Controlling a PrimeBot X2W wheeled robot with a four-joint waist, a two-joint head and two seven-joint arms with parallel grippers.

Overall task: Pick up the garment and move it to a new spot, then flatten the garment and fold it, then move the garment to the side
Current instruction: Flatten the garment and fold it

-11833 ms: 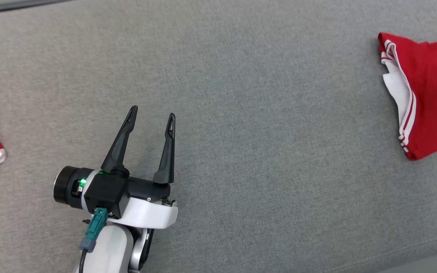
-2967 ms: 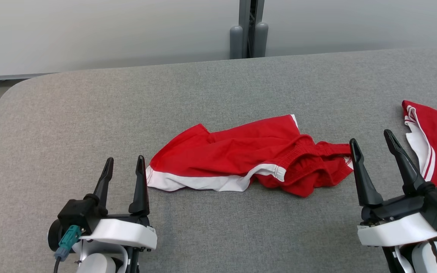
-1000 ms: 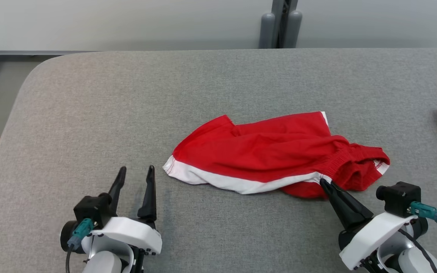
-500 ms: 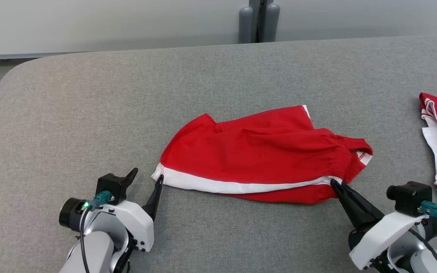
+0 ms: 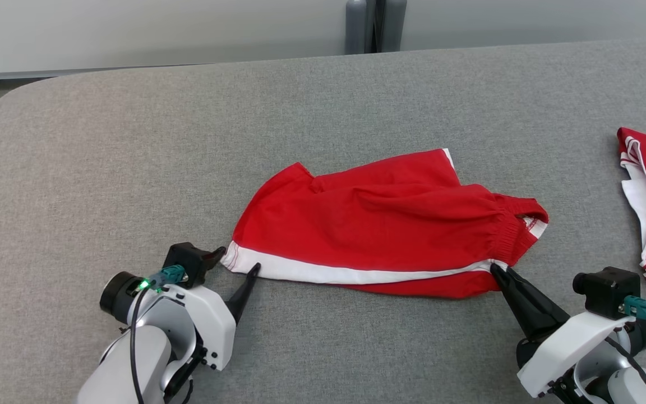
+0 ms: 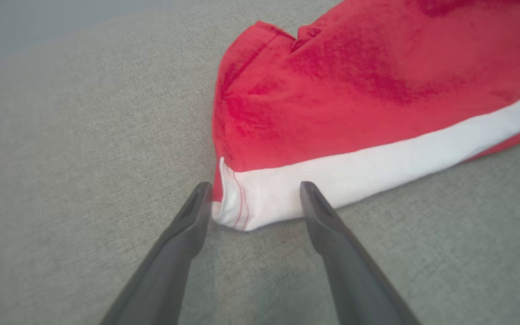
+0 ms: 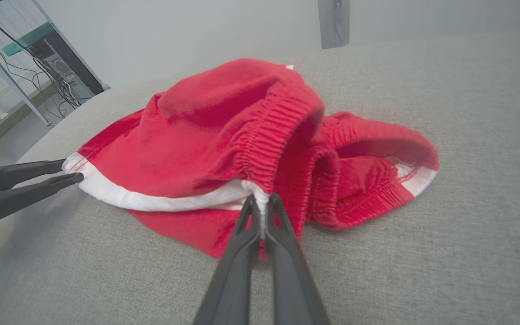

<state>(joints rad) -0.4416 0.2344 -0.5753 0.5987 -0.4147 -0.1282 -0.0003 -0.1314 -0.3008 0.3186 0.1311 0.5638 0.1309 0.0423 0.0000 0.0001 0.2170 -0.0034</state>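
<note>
Red shorts point(image 5: 379, 224) lie rumpled on the tabletop point(image 5: 132, 140). Right claw point(image 7: 260, 201), at their 4 o'clock, is clamped on the waistband point(image 7: 264, 135); left claw point(image 6: 255, 189), at 8 o'clock, stands apart astride the white hem corner point(image 6: 242, 212). Flattening looks barely begun; folding and shifting aside remain.

No text, label, brand, number or sign can be read. This holds for the red cloth shorts with the white side band point(image 5: 379, 219), lying just ahead of both pairs of jaws, and for everything around them.
</note>
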